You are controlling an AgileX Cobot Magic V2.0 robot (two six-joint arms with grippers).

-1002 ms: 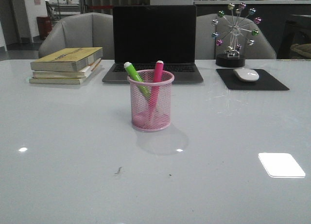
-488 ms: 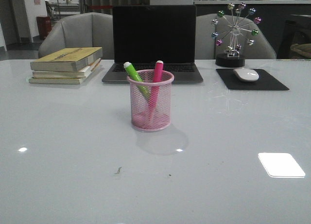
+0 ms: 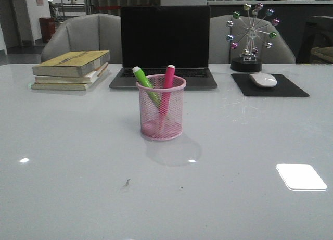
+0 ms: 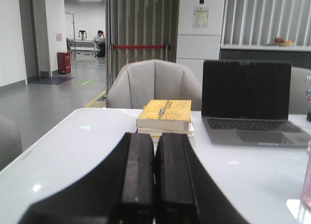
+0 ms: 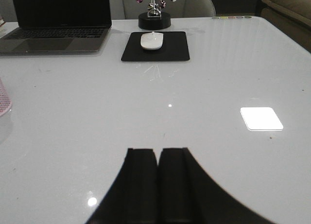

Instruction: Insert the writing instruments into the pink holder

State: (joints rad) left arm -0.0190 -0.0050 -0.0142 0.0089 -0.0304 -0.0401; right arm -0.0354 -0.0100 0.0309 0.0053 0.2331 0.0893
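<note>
The counter (image 3: 67, 162) carries everything, and its near half lies bare around the task's things, which suits arms reaching in from this side. At the far edge sit the laptop (image 3: 165, 45), a stack of books (image 3: 70, 70) to its left, and a mouse (image 3: 264, 79) on a black pad (image 3: 270, 86) to its right with a ball ornament (image 3: 251, 34) behind; all of these stand well apart from the work.

The holder (image 3: 161, 107) stands upright near the middle of the counter, in front of the laptop, its mouth facing up so markers can drop in from above. Both markers are already inside it, so the task looks done. The green marker (image 3: 145, 84) rests with its lower end on the cup's floor and its long axis tilted, the pale cap pointing up and to the left over the rim. The pink marker (image 3: 166, 89) stands steeper, close to upright, leaning a little right, cap uppermost and clear of the rim. Each leans because the cup is wider than the marker, so the rim props it.

The left pincer (image 4: 154, 185) is closed, pads pressed together, holding nothing and raised above the counter's left side facing the books. The right pincer (image 5: 158, 185) is likewise closed and empty, low over the counter's right side; only the holder's edge shows at the border of its view. Both are away from the cup, the right one parked, the left still moving.
</note>
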